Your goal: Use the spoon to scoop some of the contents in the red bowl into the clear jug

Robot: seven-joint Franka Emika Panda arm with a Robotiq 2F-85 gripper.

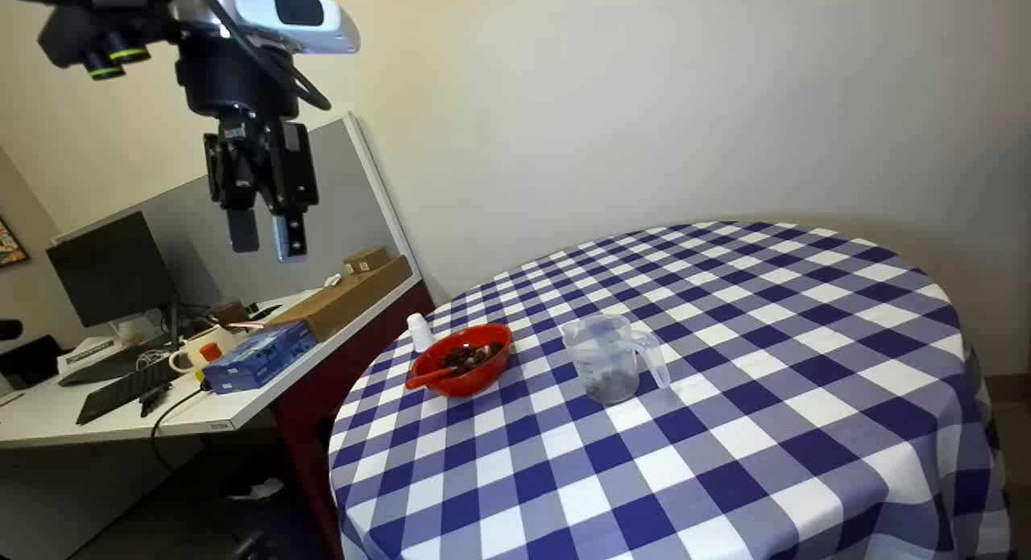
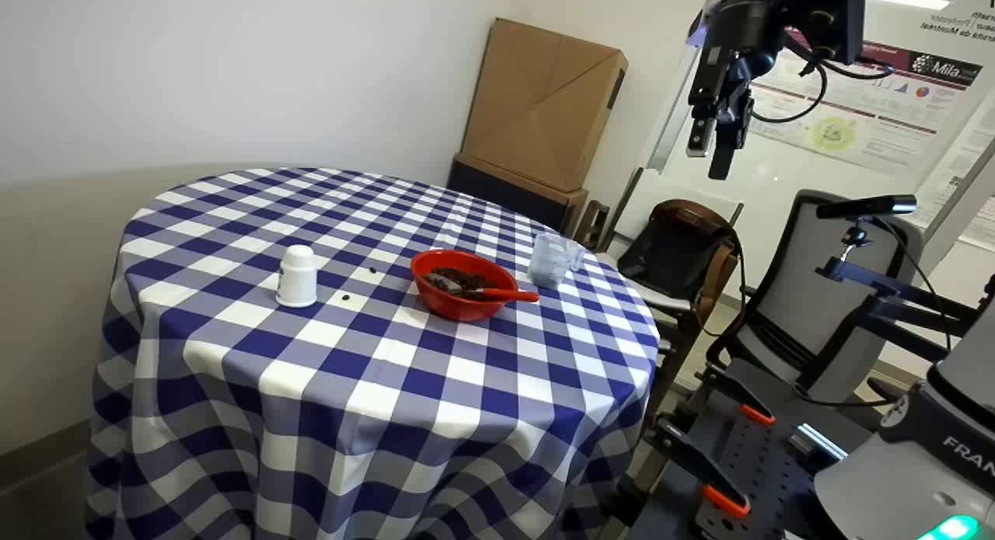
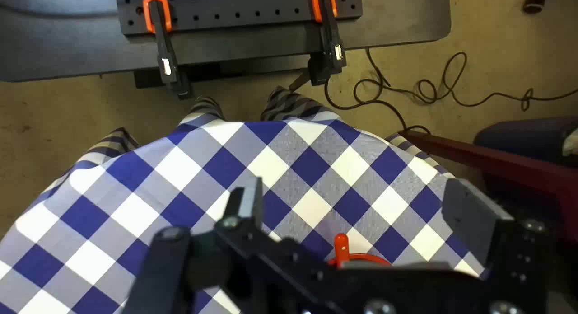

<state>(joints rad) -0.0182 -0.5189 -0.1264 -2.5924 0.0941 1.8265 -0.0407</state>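
Spoon [image 2: 504,294] overhangs rim of red bowl [image 2: 457,308], gripper [image 1: 267,244] well clear.

In an exterior view, a round bright-red bowl [image 1: 483,376] sits upright near the left edge of the table [image 1: 765,358], partly filled with dark brown contents [image 1: 461,355]. A spoon [image 1: 430,376] leans inside, red handle over the rim toward that edge. Farther in stands a clear jug [image 1: 594,357], upright, greyish low inside.

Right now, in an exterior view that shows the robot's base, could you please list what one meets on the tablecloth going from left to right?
White container, dark speck, another dark speck, red bowl, clear jug; the spoon is left out, as it overlaps the bowl.
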